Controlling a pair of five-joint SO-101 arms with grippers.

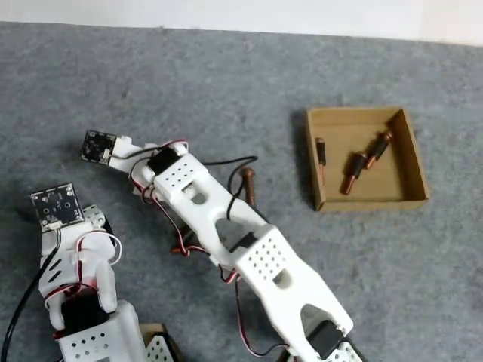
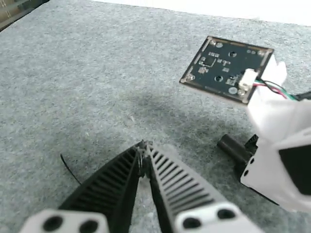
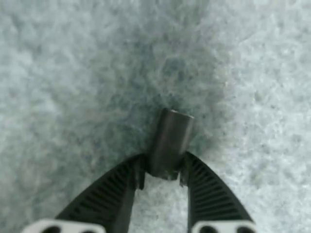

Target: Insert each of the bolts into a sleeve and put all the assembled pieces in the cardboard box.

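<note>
While my two arms sat side by side over the grey table (image 1: 226,75), my right fingers (image 3: 163,167) were still part open around a dark sleeve (image 3: 170,141), near one end, so that the rest of the short tube stuck out past the tips, on the table. My right arm stretched across from the near right of the high view towards the far left, and its black camera board (image 1: 98,147) marked where that wrist was. Seen from my left wrist, the sleeve (image 2: 233,147) poked out from under the white body of the right arm, on the table and a little way from my left fingers (image 2: 144,145). Those were pressed together tip to tip and held nothing, low over the table, with a thin black strand (image 2: 68,167) lying on the table beside them. One copper bolt (image 1: 247,185) lay loose on the table just beside my right arm, between it and the cardboard box (image 1: 362,113). The box sat well apart from both wrists, towards the far right, and three assembled pieces (image 1: 353,172) lay inside it, one along the wall nearer my arms and two slanted near the middle.
</note>
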